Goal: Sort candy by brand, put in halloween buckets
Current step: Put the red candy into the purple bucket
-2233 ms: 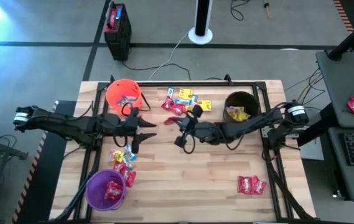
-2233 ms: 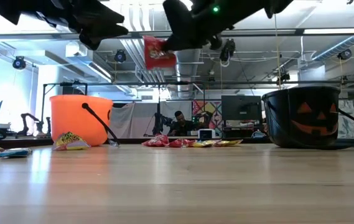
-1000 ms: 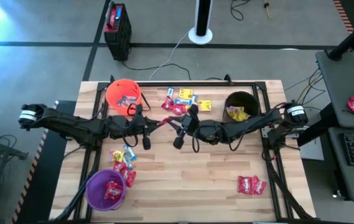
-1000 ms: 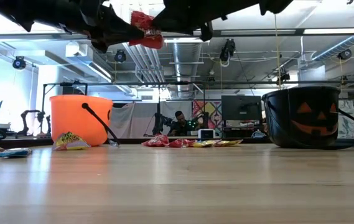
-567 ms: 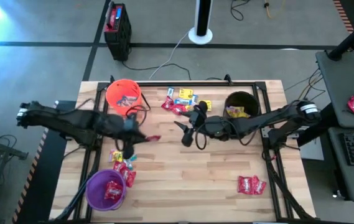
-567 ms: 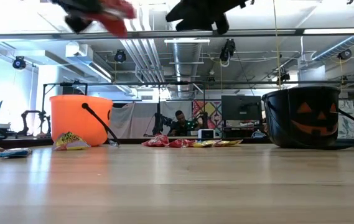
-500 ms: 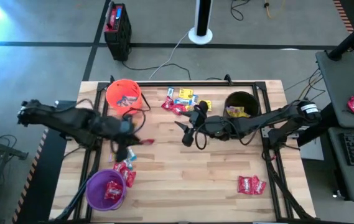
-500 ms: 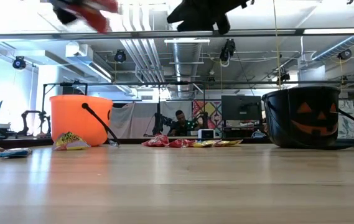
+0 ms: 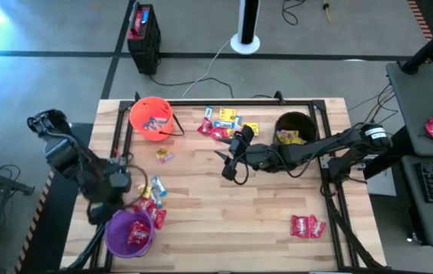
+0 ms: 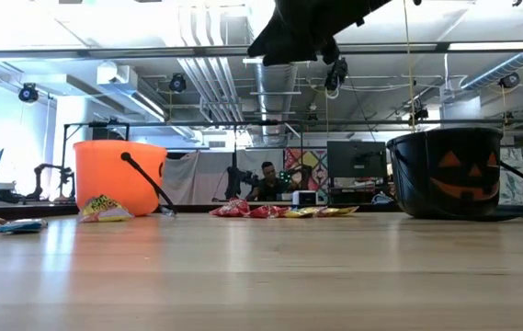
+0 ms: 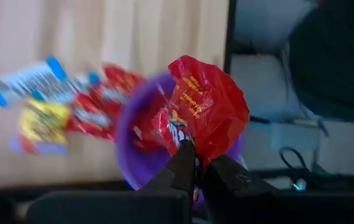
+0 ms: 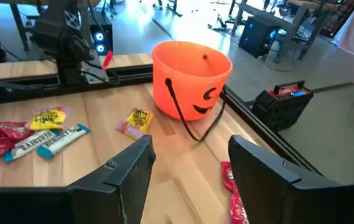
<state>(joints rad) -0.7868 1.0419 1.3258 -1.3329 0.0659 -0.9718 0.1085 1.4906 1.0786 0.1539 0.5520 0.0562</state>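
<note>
Since the earlier frames the left gripper (image 11: 196,163) has swung away from the table's middle to the translucent purple plastic pail (image 9: 130,232), fingers pinched shut on a crinkled red candy packet (image 11: 203,111) hanging just above that pail. The right gripper (image 12: 192,157) hovers half open and empty. Red packets already lie inside the pail; many loose wrapped candies (image 9: 226,122) remain, some right up against it.
</note>
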